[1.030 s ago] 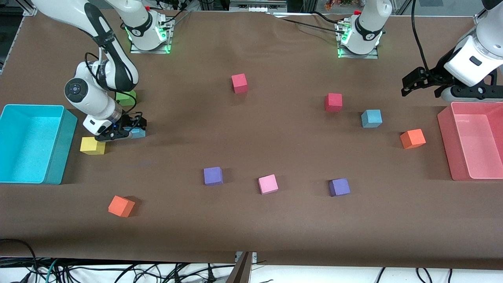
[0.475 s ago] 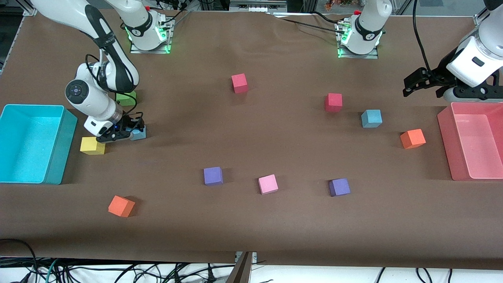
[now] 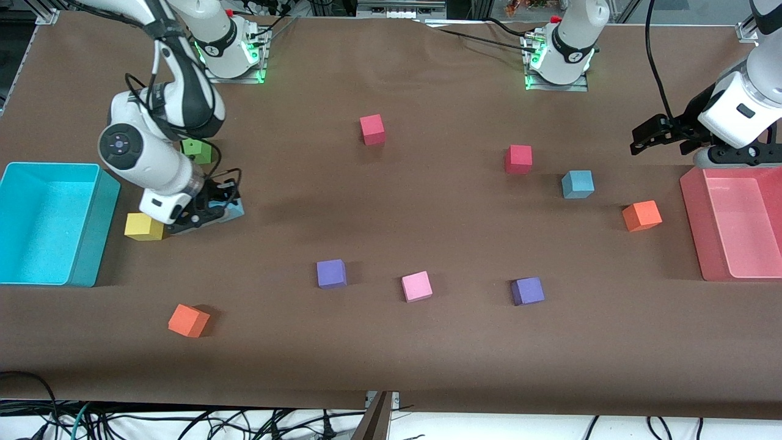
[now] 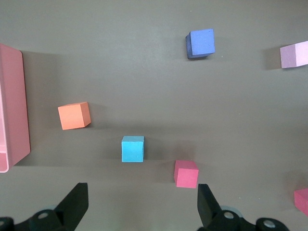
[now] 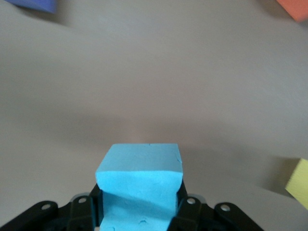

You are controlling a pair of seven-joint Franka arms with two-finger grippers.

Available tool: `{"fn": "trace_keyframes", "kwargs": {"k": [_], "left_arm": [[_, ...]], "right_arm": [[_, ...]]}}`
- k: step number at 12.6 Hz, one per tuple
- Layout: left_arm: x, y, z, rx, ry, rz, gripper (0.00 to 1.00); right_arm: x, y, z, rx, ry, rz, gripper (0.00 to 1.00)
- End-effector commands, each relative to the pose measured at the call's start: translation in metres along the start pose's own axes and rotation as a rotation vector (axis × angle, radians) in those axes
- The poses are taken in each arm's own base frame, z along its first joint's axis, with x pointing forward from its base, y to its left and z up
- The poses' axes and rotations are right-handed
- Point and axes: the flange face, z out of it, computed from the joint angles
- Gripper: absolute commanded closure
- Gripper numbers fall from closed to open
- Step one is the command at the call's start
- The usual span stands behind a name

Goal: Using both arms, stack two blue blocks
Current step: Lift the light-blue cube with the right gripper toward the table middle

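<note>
My right gripper (image 3: 211, 212) is shut on one light blue block (image 3: 234, 209), held well above the table beside the yellow cube. In the right wrist view the block (image 5: 139, 166) fills the gap between the black fingers (image 5: 190, 209). The other blue block (image 3: 577, 184) sits on the table toward the left arm's end, between a red cube and an orange cube. My left gripper (image 3: 657, 131) hovers open and empty next to the pink bin. In the left wrist view that block (image 4: 132, 148) lies on the table, ahead of the open gripper (image 4: 142, 207).
A cyan bin (image 3: 49, 223) stands at the right arm's end and a pink bin (image 3: 733, 220) at the left arm's end. Yellow (image 3: 143, 227), green (image 3: 197, 150), red (image 3: 372, 129) (image 3: 518, 159), orange (image 3: 641, 216) (image 3: 188, 320), purple (image 3: 331, 273) (image 3: 528, 291) and pink (image 3: 416, 286) cubes lie scattered.
My right gripper has lifted the blue block off the table and shifted it slightly toward the left arm's end. My left gripper has drifted a little toward the pink bin.
</note>
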Motion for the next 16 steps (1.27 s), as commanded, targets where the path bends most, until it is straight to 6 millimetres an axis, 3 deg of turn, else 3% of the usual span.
{"fn": "trace_keyframes", "kwargs": {"k": [1,3,5,6,9,11,12,15,16], "left_arm": [[-0.003,-0.002,-0.004,0.019,0.004,-0.001,0.00],[-0.001,-0.001,-0.006,0.017,0.024,-0.001,0.00],[0.001,-0.002,-0.006,0.016,0.042,-0.002,0.00],[0.002,-0.002,-0.007,0.015,0.050,-0.002,0.00],[0.004,-0.009,0.008,0.035,0.034,-0.007,0.00],[0.006,-0.010,0.015,0.047,0.038,-0.001,0.00],[0.007,-0.009,0.018,0.049,0.032,0.009,0.00],[0.007,-0.009,0.027,0.050,0.012,0.011,0.00],[0.007,-0.009,0.029,0.050,0.009,0.001,0.00]], "right_arm": [[0.049,-0.062,0.000,0.006,-0.032,0.064,0.75],[0.085,-0.123,0.006,0.001,-0.060,0.153,0.75],[0.117,-0.210,0.026,-0.009,-0.067,0.233,0.75],[0.129,-0.243,0.041,-0.010,-0.052,0.289,0.75],[0.144,-0.311,0.093,0.002,-0.037,0.382,0.75],[0.136,-0.340,0.126,-0.019,-0.048,0.425,0.75],[0.136,-0.349,0.131,0.000,-0.030,0.434,0.75],[0.136,-0.360,0.130,0.026,-0.006,0.432,0.75],[0.135,-0.362,0.130,0.028,-0.007,0.432,0.66]]}}
